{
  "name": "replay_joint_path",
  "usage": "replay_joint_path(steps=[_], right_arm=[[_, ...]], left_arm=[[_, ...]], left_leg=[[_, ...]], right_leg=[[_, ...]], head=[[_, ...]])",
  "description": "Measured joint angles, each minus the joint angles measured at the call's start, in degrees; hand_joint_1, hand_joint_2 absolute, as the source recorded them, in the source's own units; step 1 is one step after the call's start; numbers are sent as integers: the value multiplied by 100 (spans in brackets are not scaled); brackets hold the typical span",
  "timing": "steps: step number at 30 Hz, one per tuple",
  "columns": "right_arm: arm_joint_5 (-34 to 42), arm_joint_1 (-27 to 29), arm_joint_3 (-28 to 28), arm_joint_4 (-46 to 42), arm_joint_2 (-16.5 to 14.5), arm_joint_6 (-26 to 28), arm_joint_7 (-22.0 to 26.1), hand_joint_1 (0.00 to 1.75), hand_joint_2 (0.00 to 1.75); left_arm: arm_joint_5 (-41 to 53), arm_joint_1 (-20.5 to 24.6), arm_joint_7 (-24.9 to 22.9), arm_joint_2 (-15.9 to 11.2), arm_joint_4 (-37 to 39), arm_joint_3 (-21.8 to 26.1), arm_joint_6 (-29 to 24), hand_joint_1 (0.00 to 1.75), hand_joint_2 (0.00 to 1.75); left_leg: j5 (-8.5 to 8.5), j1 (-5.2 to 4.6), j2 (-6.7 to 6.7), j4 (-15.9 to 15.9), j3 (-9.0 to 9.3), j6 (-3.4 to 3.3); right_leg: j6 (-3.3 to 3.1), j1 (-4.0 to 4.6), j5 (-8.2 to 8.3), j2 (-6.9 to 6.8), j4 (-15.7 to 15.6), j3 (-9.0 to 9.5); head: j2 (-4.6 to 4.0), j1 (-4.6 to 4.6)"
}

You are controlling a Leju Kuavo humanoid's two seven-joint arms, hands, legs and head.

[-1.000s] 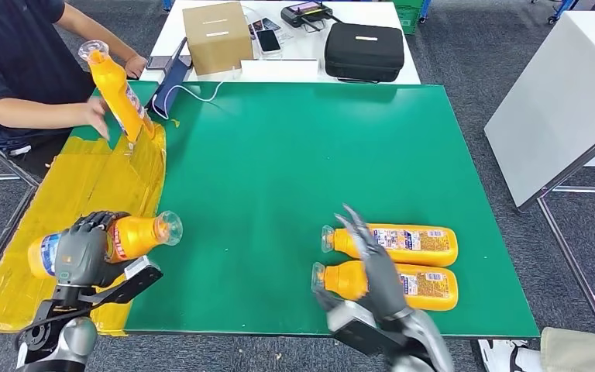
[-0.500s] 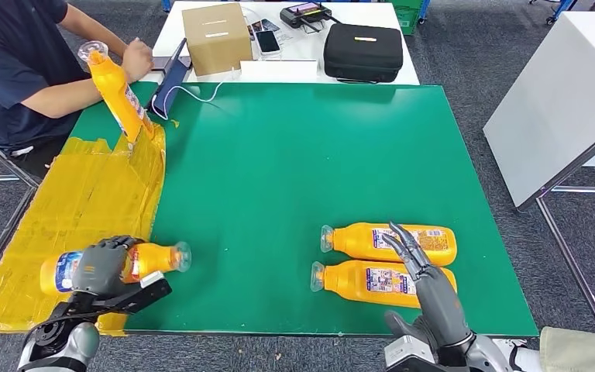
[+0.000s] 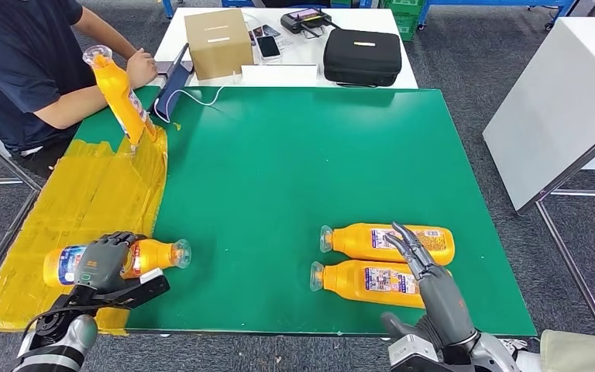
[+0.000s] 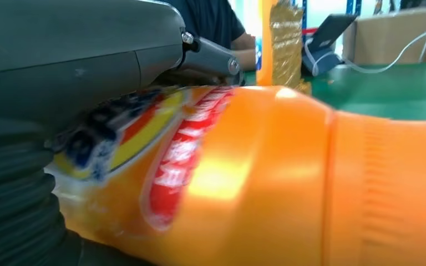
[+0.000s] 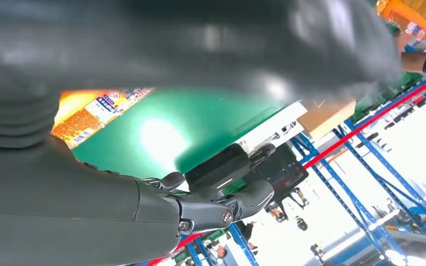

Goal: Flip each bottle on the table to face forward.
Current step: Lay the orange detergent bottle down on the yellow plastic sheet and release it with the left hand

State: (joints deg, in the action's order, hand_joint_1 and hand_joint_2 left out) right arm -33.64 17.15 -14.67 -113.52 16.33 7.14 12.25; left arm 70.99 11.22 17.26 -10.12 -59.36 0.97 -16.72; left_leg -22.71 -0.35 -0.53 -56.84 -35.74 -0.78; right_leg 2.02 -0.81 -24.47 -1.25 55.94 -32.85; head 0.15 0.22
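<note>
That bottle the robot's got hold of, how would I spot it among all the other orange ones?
Find the yellow taped strip along the green table's left side. At its near end lies an orange bottle, cap pointing right onto the green. Unlike the others, the robot's left hand grips its middle.

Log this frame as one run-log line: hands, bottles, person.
left hand: grips lying orange bottle | right hand: open above bottle pair | person: beside a fourth bottle standing upright
</note>
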Motion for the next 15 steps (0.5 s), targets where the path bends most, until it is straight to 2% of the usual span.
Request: replay_joint_path(steps=[4,9,11,15], right_arm=[[-202,-57,-72,14,60,-132,-76,0,175],[-439,-59,-193,26,254,-184,-390,0,175],[-656,-53,-244,37,372,-314,-742,0,175],[-876,36,-302,98,877,-616,-1521,0,175]], left_arm=[[-127,51,118,-120,148,-136,54,0,0],[-381,34,229,-212,157,-214,112,0,0],[-621,11,327,-220,117,-231,134,0,0],[-1398,-43,604,-206,-72,-230,402,0,0]], left_leg=[[2,0,0,0,3,-1],[3,-4,-6,0,2,-4],[1,-6,-5,-1,1,-4],[1,-6,-8,-2,-3,-5]], right_leg=[[0,0,0,0,1,4],[1,-5,0,-2,0,4],[1,-6,-1,-2,-1,2],[3,-8,-1,-3,-1,-2]], head=[[0,-1],[0,-1],[0,-2],[0,1]])
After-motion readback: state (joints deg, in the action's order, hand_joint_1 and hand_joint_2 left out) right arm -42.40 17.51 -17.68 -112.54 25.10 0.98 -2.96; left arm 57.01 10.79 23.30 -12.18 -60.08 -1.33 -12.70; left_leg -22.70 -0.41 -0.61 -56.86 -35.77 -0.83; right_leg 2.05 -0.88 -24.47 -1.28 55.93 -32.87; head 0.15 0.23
